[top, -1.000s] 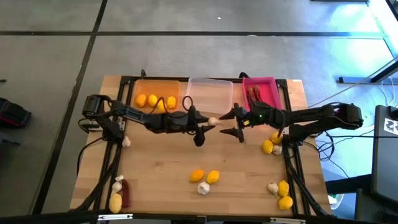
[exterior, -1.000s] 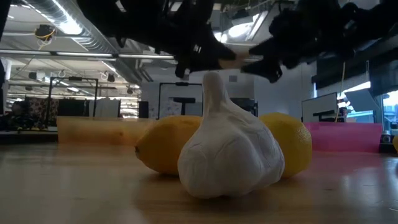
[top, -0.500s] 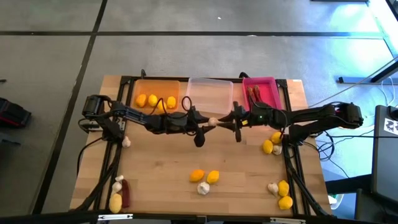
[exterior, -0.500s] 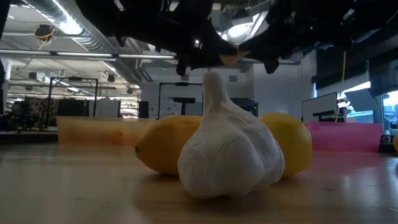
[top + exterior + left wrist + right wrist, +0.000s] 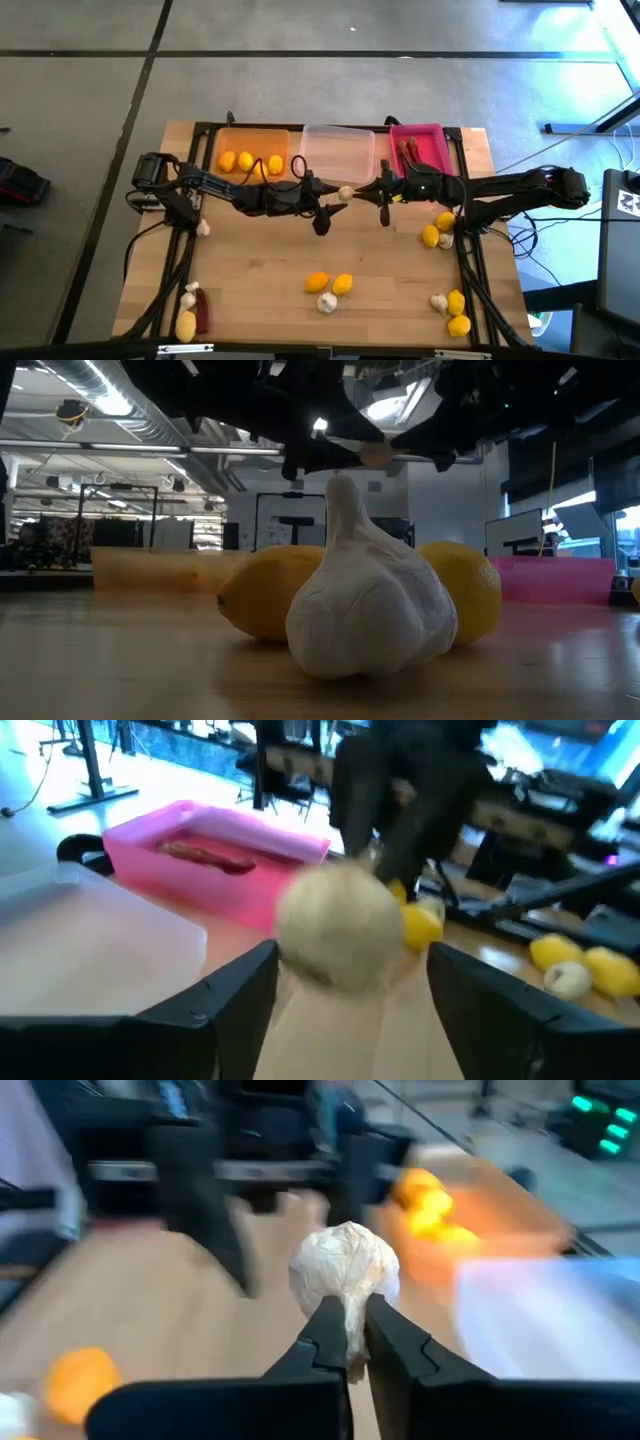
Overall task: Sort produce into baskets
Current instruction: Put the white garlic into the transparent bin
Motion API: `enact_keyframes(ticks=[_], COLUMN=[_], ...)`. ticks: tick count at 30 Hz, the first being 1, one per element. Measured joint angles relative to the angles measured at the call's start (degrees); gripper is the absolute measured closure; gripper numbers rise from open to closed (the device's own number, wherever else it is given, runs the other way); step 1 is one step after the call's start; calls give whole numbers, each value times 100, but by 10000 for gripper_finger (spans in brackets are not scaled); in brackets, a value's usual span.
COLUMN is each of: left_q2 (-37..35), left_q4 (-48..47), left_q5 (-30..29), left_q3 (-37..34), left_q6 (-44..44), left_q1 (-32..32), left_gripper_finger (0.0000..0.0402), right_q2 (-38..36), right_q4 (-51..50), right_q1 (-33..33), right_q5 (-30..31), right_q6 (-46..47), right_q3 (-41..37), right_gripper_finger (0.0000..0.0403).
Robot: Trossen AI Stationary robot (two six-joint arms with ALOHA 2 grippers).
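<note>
the two arms met over the middle of the table (image 5: 260, 270), just in front of the clear tray (image 5: 337, 150). the right gripper (image 5: 380, 197) had its fingers (image 5: 330, 1342) pinched shut on the stem of a garlic bulb (image 5: 346, 192), which hung in the air between the two grippers; the right wrist view showed the bulb (image 5: 344, 1267) sitting on top of the closed fingertips. the left gripper (image 5: 322, 210) stood with its jaws apart on either side of that bulb, its fingers (image 5: 225, 1005) clear of it in the left wrist view, so it held nothing. in the low view the bulb (image 5: 374, 454) showed high up between the dark gripper shapes. behind the meeting point stood three trays in a row: the orange tray (image 5: 252, 152) with four lemons (image 5: 246, 161), the clear one, and the pink tray (image 5: 420, 146) with red chilis (image 5: 409, 148). loose produce lay about the table: two lemons (image 5: 330, 283) and a garlic (image 5: 327, 302) near the front middle, a lemon (image 5: 186, 326), chili (image 5: 202, 310) and garlic (image 5: 188, 297) at the front left corner, one garlic (image 5: 203, 229) by the left arm's base, lemons and garlic (image 5: 437, 234) under the right arm, and another such cluster (image 5: 452, 308) at the front right. the low view was filled by a garlic (image 5: 368, 595) with two lemons (image 5: 265, 592) behind it.
</note>
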Motion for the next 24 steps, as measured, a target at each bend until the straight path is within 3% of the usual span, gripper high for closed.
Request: enact_keyframes(ticks=[4, 9, 11, 14, 24], left_q2=[-1, -1, -1, -1, -1], left_q4=[-643, -1367, -1509, -1598, -1691], left_q5=[51, 47, 47, 44, 23], left_q3=[0, -2, -2, -2, -2], left_q6=[-150, -506, -615, -634, -615], left_q1=[-67, -89, -107, -135, -158], left_gripper_finger=[144, 144, 144, 144, 144], right_q2=[-385, -603, -625, -625, -209], right_q4=[-1554, -3379, -3801, -3970, -3368], right_q1=[-180, -500, -694, -993, -1976], right_q5=[893, 2447, 2710, 2595, 1250], right_q6=[-370, -756, -868, -911, -927], right_q3=[393, 975, 1119, 1202, 1204], right_gripper_finger=[387, 380, 380, 380, 380])
